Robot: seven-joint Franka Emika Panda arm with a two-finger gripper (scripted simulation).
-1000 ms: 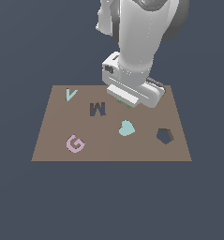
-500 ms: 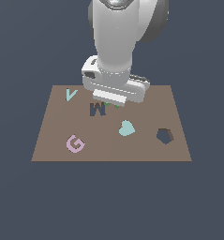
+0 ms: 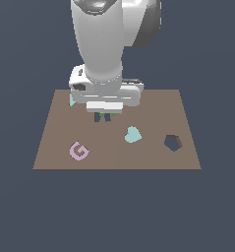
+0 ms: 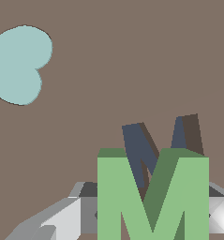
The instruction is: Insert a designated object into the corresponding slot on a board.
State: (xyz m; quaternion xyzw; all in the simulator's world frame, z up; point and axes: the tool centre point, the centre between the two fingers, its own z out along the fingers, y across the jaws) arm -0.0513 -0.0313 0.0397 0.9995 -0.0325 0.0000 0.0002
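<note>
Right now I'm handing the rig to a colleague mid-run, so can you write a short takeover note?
Gripper: shut on the green M block, low over the brown board.
Things: in the wrist view the M block sits just above the dark M-shaped slot, which shows partly uncovered behind it. The teal heart, pink G and pentagon cutout lie apart from it.
Done: block picked up and brought over its slot.
Left: line it up with the slot, lower it in, open the gripper, pull away.
</note>
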